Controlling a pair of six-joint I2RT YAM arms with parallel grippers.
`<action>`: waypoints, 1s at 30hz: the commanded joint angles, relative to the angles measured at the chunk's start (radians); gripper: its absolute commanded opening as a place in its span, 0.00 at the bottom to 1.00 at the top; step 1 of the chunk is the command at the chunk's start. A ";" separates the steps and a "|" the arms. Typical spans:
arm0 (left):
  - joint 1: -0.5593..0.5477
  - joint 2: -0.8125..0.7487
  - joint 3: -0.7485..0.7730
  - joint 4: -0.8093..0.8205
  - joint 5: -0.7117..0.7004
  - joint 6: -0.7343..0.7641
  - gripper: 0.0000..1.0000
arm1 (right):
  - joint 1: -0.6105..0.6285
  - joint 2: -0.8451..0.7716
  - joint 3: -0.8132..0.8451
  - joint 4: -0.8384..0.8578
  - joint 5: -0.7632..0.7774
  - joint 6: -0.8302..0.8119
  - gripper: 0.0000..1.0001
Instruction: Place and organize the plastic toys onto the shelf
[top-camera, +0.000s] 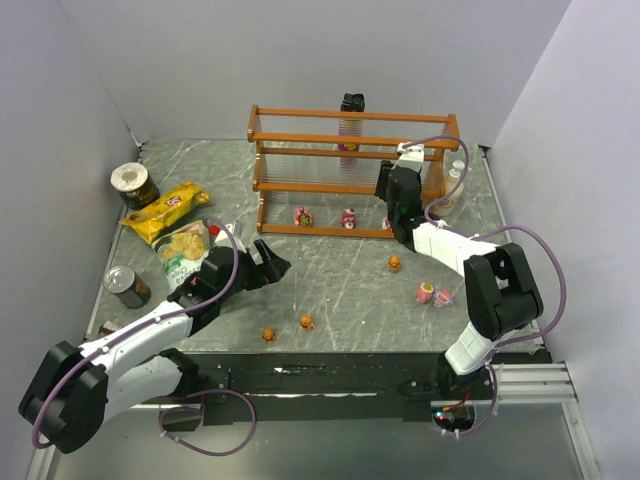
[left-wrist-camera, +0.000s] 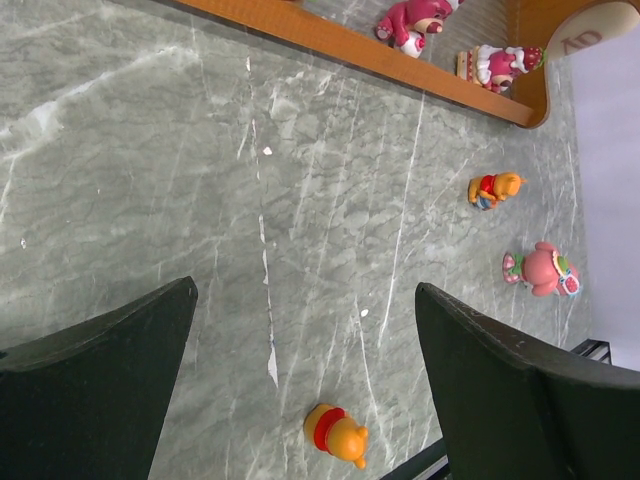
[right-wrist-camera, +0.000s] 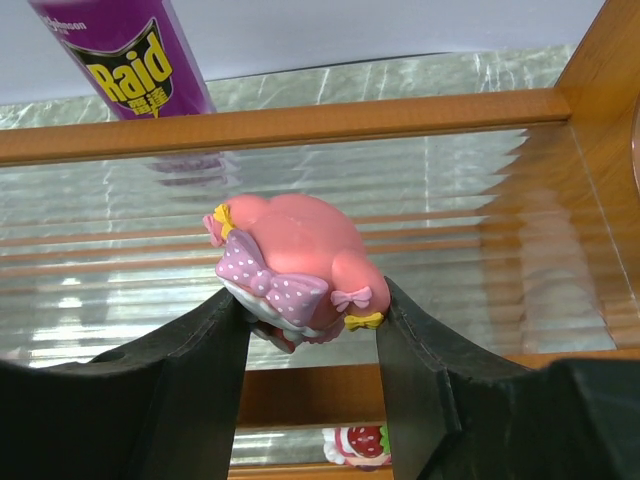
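The shelf (top-camera: 300, 112) stands at the back of the table. Three pink toys (top-camera: 302, 215) stand along its bottom tier. Three orange toys lie on the table: one (top-camera: 394, 263) to the right and two (top-camera: 306, 322) near the front edge. Two pink toys (top-camera: 425, 292) lie at the right. My right gripper (top-camera: 400, 168) is at the shelf's right end, level with the middle tier (right-wrist-camera: 480, 230), shut on a pink toy (right-wrist-camera: 295, 255) with a purple dotted bow. My left gripper (left-wrist-camera: 305, 290) is open and empty, above bare table.
Two chip bags (top-camera: 165, 210) and two cans (top-camera: 133, 183) lie at the left. A purple Raid can (right-wrist-camera: 130, 50) stands behind the shelf. A white object (top-camera: 456, 175) stands by the shelf's right end. A strawberry toy (right-wrist-camera: 358, 443) shows on the tier below.
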 joint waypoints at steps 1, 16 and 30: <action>0.007 0.001 0.012 0.040 0.014 0.016 0.96 | -0.012 0.015 0.002 0.021 -0.004 -0.022 0.35; 0.007 -0.008 0.009 0.039 0.014 0.015 0.96 | -0.011 -0.034 -0.049 0.030 -0.047 -0.012 0.46; 0.008 -0.022 0.007 0.034 0.014 0.015 0.96 | 0.060 0.009 -0.035 0.018 0.081 -0.071 0.59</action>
